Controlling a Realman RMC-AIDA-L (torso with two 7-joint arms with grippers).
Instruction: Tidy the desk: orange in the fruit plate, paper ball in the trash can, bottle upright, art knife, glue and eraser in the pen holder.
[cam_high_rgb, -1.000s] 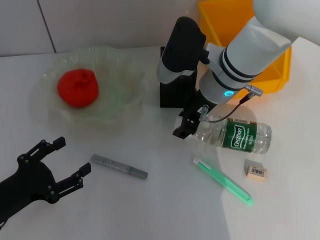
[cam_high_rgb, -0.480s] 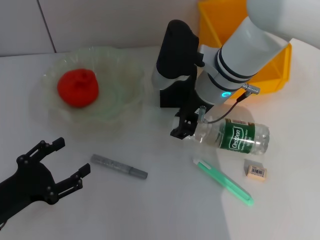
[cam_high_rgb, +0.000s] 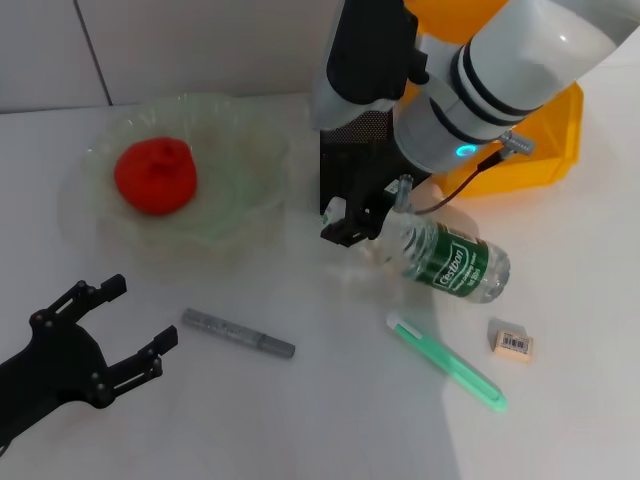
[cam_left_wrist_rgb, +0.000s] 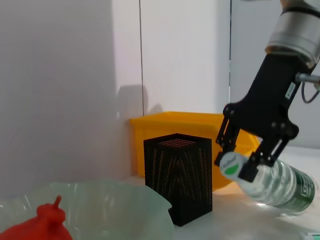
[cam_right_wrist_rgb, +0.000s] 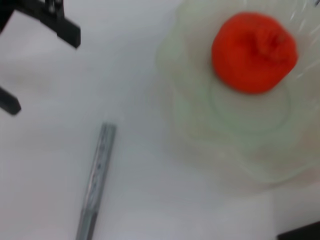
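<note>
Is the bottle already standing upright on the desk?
No, the bottle is tilted, its cap end lifted by the right gripper above the desk.

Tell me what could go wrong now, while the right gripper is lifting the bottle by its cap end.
1. The right gripper holds the bottle only at its cap end, with the body tilted and hanging free, so it might slip or swing out.
2. The pen holder stands right beside the gripper; raising the bottle could knock it.
3. The glue and eraser lie close by, so a dropped bottle might scatter them.
</note>
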